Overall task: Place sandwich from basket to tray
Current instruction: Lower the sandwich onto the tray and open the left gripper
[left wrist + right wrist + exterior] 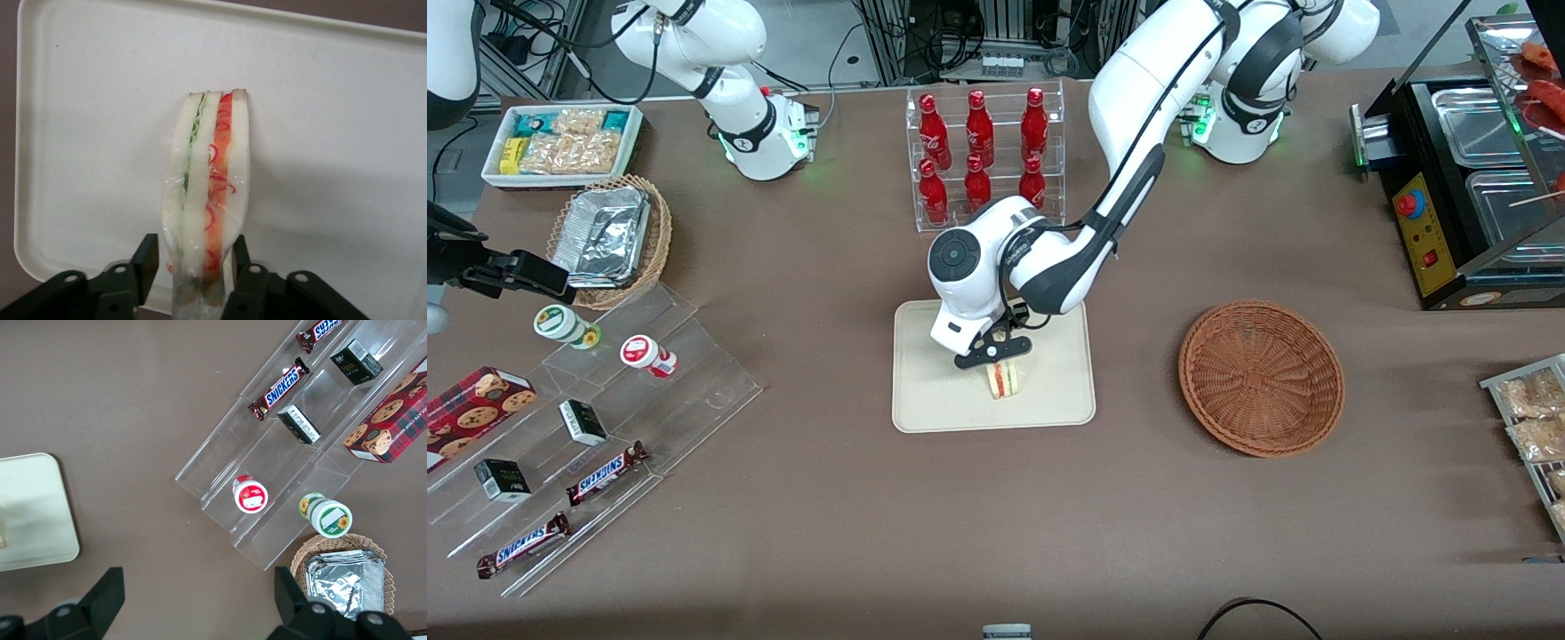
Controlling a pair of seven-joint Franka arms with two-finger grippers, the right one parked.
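Observation:
The sandwich (1005,380) (210,187), a clear-wrapped wedge with red and green filling, stands on edge on the cream tray (925,400) (333,133), in the half nearer the front camera. My left gripper (1000,356) (193,245) hangs just above it, open, its black fingers (148,253) on either side of the sandwich's end. A thin gap shows beside one finger; the other sits against the wrap. The reddish-brown wicker basket (1261,378) lies beside the tray toward the working arm's end, with nothing in it.
A clear rack of red bottles (983,156) stands farther from the camera than the tray. Acrylic steps with snacks (605,427), a tan basket of foil containers (609,236) and a white snack box (560,142) lie toward the parked arm's end. A black appliance (1467,196) stands at the working arm's end.

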